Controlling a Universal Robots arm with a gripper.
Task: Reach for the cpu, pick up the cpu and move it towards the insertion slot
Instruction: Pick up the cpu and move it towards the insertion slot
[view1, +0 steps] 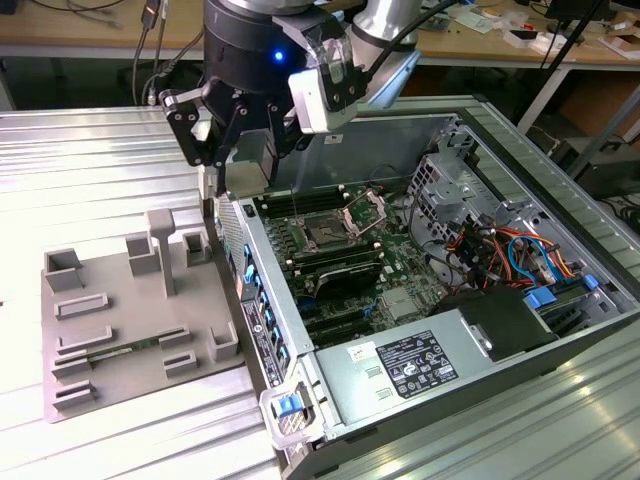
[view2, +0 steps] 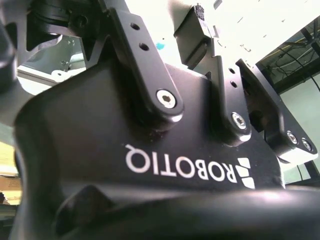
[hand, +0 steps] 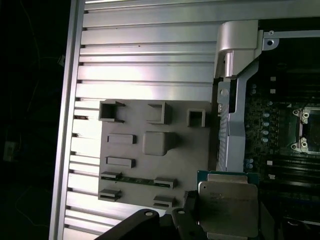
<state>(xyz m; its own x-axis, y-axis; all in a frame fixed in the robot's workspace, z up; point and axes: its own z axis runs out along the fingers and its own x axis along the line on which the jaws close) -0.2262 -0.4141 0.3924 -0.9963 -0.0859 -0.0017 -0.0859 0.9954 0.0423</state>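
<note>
Pickup done: fingers (hand: 192, 220) clamp the cpu (hand: 227, 207), lifted above the grey tray (hand: 190, 150), well short of the insertion slot (view1: 325, 237).

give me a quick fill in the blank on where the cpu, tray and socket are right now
1. The end effector holds the ____ in the first wrist view.
2. The long green memory stick lies in the grey ____.
3. The insertion slot sits on the green board inside the open computer ____.
4. In the exterior view, the tray lies to the ____ of the case.

Missing words: cpu; tray; case; left
</note>
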